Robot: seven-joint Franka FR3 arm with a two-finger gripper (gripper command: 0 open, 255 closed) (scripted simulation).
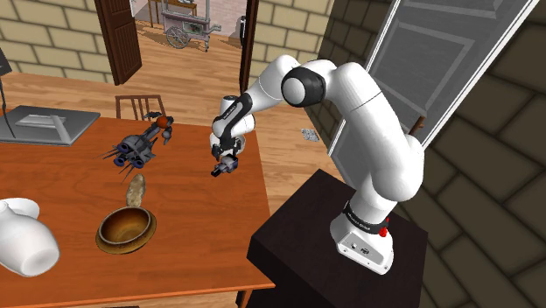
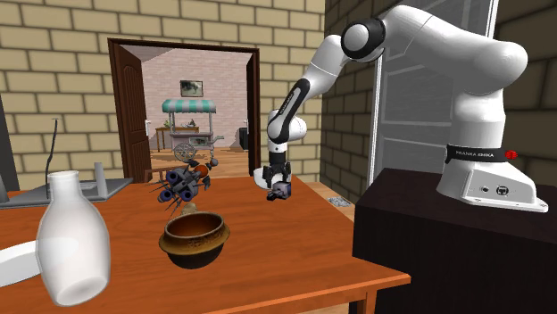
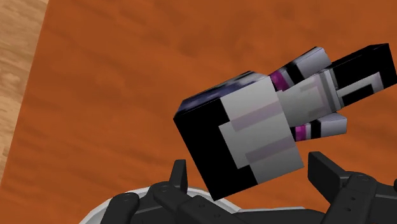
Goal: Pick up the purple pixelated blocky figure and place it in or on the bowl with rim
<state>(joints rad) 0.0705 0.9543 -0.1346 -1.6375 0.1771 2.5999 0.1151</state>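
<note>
The blocky figure [image 3: 254, 137], black, grey and white with purple bands, lies on the orange wooden table [image 3: 95, 114]. It sits right under my gripper [image 3: 251, 170], its body end between my two fingers, which stand apart and do not touch it. In the shoulder view the gripper [image 1: 224, 164] hangs low over the table near its right edge, with the figure [image 1: 215, 172] at its tips. The second exterior view shows the gripper [image 2: 276, 181] pointing down at the figure [image 2: 280, 191]. The brown rimmed bowl [image 1: 127, 229] [image 2: 194, 237] stands on the table toward the shoulder view's lower left.
A dark spiky craft model [image 1: 140, 145] [image 2: 184, 181] and a small tan object [image 1: 136, 189] lie between bowl and table back. A white jug [image 1: 24, 238] [image 2: 71, 243] stands at the shoulder view's left. A grey slab [image 1: 48, 123] is at the back; the black stand [image 1: 350, 254] adjoins the table.
</note>
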